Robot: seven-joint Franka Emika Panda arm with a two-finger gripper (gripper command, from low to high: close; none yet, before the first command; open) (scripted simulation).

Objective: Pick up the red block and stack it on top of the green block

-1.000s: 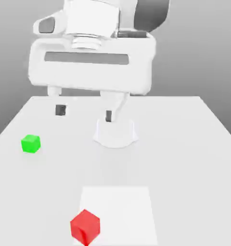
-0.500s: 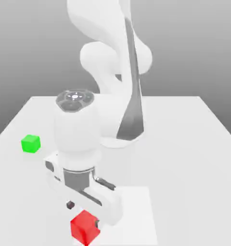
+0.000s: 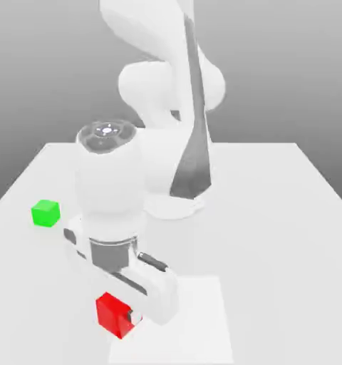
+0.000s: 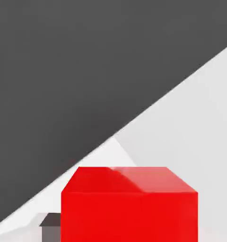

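The red block (image 3: pixel 112 312) sits between my gripper's fingers near the front of the white table (image 3: pixel 288 235), at the edge of a paler square patch (image 3: pixel 195 314). My gripper (image 3: pixel 118 316) points down and is shut on the block; one fingertip (image 3: pixel 136 316) shows on the side of the block toward the exterior view's right. In the hand view the red block (image 4: pixel 129 208) looms large, with a dark fingertip (image 4: pixel 51 226) beside it. The green block (image 3: pixel 45 213) rests alone on the table, well apart at the exterior view's left and farther back.
The arm's white base (image 3: pixel 175 203) stands at the middle of the table behind the gripper, and its links rise above it. The table's edges run close along the exterior view's left and right sides.
The hand came down from high above the table to the red block and its fingers closed on it. The block now sits a little higher and further left in the exterior view.
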